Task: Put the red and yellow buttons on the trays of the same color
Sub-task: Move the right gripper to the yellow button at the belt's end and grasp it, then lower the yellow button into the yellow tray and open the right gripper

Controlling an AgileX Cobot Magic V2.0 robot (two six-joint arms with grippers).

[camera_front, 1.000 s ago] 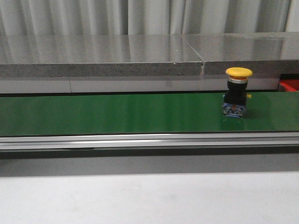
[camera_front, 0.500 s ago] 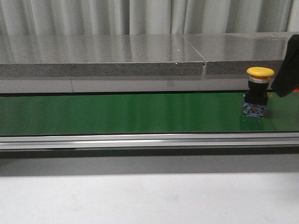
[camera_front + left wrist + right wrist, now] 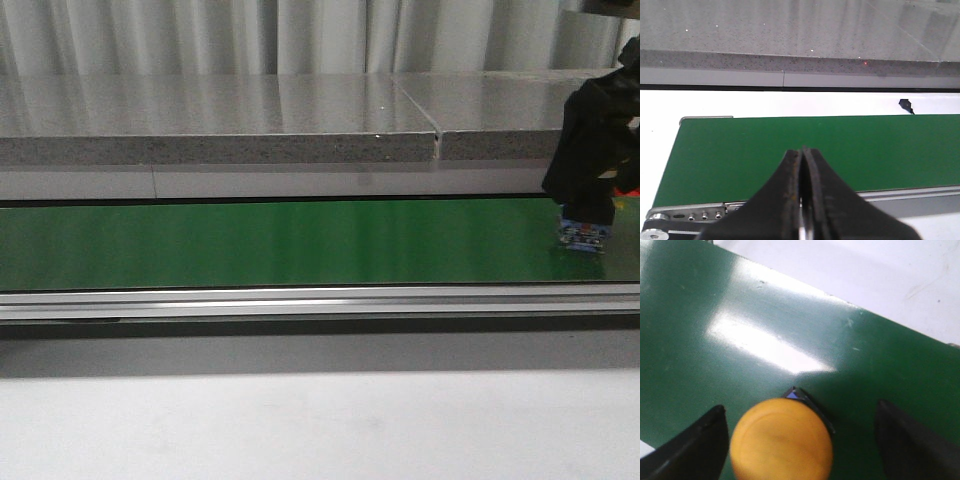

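A yellow mushroom-cap push button [image 3: 781, 438] with a black body and blue base stands upright on the green conveyor belt [image 3: 280, 242], near its right end. The right gripper [image 3: 799, 440] is spread wide around it, one black finger on each side, not touching. The left gripper [image 3: 801, 200] is clenched shut, holding nothing, back on the near side of the belt.

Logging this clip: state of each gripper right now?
Left gripper: shut, empty.
Right gripper: open, astride the yellow button, not gripping.
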